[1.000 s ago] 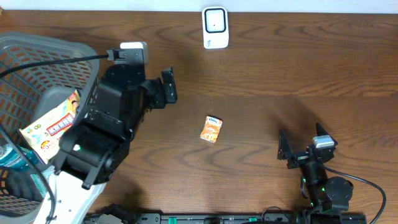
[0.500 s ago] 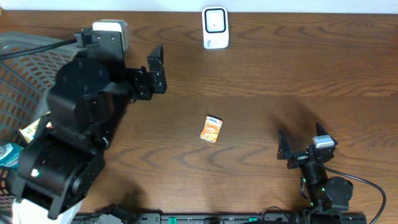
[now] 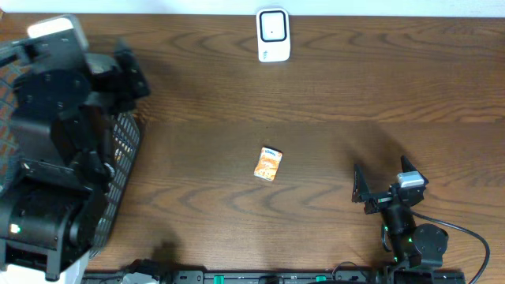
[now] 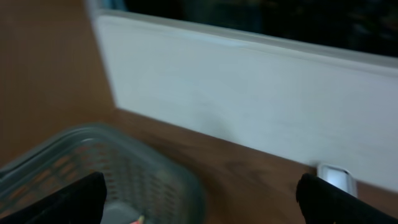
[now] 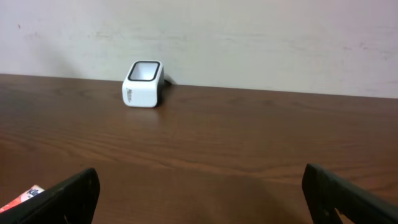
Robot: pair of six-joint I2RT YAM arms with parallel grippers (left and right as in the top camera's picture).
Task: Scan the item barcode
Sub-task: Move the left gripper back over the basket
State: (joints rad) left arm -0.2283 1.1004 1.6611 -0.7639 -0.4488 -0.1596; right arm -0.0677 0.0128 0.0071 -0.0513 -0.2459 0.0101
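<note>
A small orange packet, the item (image 3: pixel 268 164), lies flat on the wooden table near the middle; its corner shows at the left edge of the right wrist view (image 5: pixel 18 198). The white barcode scanner (image 3: pixel 273 35) stands at the table's far edge, also seen from the right wrist (image 5: pixel 143 84) and, blurred, from the left wrist (image 4: pixel 336 177). My left gripper (image 3: pixel 130 71) hangs open and empty over the basket (image 3: pixel 122 162) at far left, well away from the item. Near the front right, my right gripper (image 3: pixel 383 180) is open and empty, right of the item.
The grey mesh basket (image 4: pixel 124 155) fills the left side under my left arm; its contents are mostly hidden by the arm. A white wall runs behind the table's far edge. Bare wood lies between the item and the scanner.
My left arm has swung left, from beside the table's middle to over the basket, hiding the snack packet seen there earlier. The item, scanner and right arm have not moved.
</note>
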